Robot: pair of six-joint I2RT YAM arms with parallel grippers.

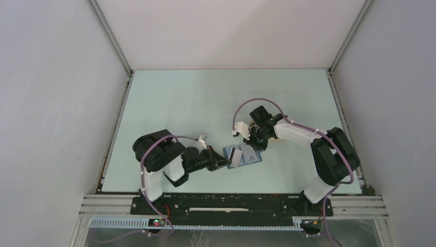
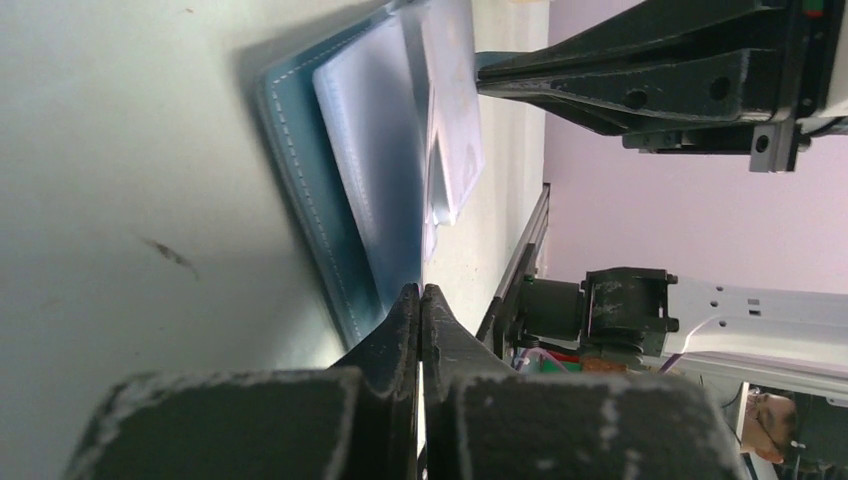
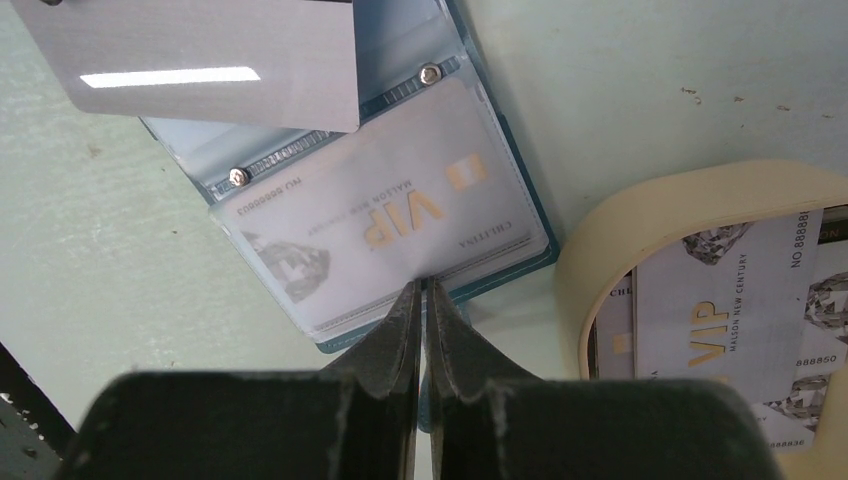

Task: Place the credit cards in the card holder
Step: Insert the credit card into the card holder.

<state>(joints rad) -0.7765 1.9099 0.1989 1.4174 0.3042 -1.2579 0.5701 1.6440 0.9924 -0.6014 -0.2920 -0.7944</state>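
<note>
The left fingers (image 2: 392, 340) are pressing shut against each other, their tips sitting at the near corner of the card holder (image 2: 300, 170). Whether a thin edge is caught between them I cannot tell. The right fingers (image 3: 395, 335) are standing all but together, showing only a thin slit. Their tips are touching the edge of a VIP credit card (image 3: 390, 220), which is lying under clear plastic inside the holder. The holder is lying open and flat on the worktop (image 1: 205, 98), between the two sets of fingers. A plain grey card (image 3: 200, 60) is covering part of its other half. Just beside the holder, a beige tray (image 3: 640, 210) is holding more VIP cards (image 3: 730, 310).
</note>
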